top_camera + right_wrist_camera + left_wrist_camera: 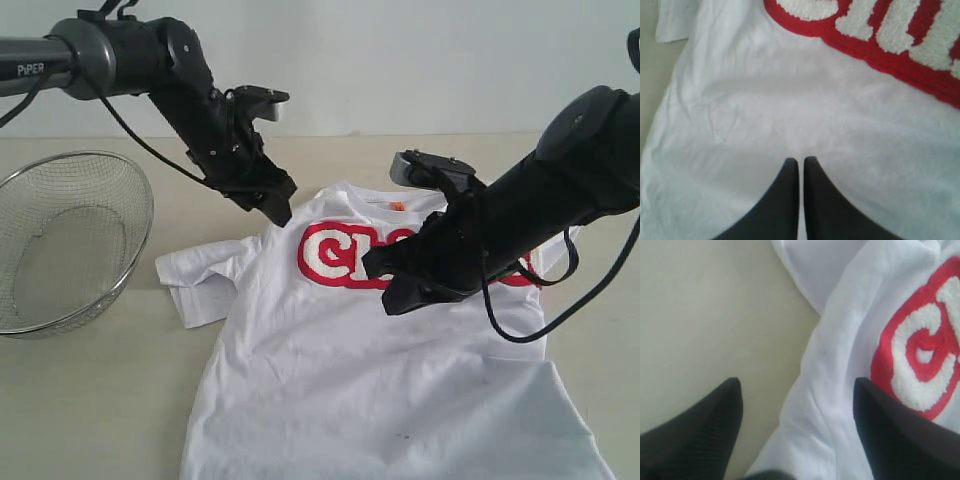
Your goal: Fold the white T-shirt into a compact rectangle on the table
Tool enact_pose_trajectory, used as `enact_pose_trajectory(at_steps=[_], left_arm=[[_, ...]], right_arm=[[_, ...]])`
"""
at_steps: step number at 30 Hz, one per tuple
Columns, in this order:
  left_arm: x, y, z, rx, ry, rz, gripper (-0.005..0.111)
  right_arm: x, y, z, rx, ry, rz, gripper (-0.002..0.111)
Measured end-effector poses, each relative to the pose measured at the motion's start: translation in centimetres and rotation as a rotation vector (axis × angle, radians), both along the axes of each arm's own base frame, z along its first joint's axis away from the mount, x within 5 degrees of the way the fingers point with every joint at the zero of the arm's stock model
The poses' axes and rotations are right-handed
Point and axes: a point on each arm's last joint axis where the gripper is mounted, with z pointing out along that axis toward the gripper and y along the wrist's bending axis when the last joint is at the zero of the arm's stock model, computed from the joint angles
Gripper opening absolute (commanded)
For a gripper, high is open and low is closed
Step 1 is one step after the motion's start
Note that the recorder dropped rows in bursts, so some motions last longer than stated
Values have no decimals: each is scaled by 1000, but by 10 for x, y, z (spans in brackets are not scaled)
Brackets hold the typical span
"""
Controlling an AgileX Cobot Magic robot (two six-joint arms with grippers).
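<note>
The white T-shirt (380,370) lies flat on the table (100,400), soft and limp I'd judge, so my left gripper (797,390), spread above its left shoulder, should pinch there; my right gripper (801,162) is pressed together, empty.

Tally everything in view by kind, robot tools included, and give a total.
White T-shirt: 1
Wire-mesh basket: 1
Tools: 2 (left tool open, right tool shut)
Total: 4
</note>
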Motion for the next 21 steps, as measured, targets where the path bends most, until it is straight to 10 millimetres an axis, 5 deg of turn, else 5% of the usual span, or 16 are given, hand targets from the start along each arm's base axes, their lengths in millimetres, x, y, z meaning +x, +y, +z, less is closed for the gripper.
enact_pose_trajectory(at_steps=[7, 14, 21], left_arm=[[0, -2, -19, -1, 46, -4, 57], [-1, -4, -20, -28, 61, 0, 4], [-2, -4, -19, -36, 71, 1, 5]], right_arm=[[-1, 1, 0, 4, 9, 9, 0], [-2, 1, 0, 6, 13, 13, 0], [-3, 1, -1, 10, 26, 22, 0]])
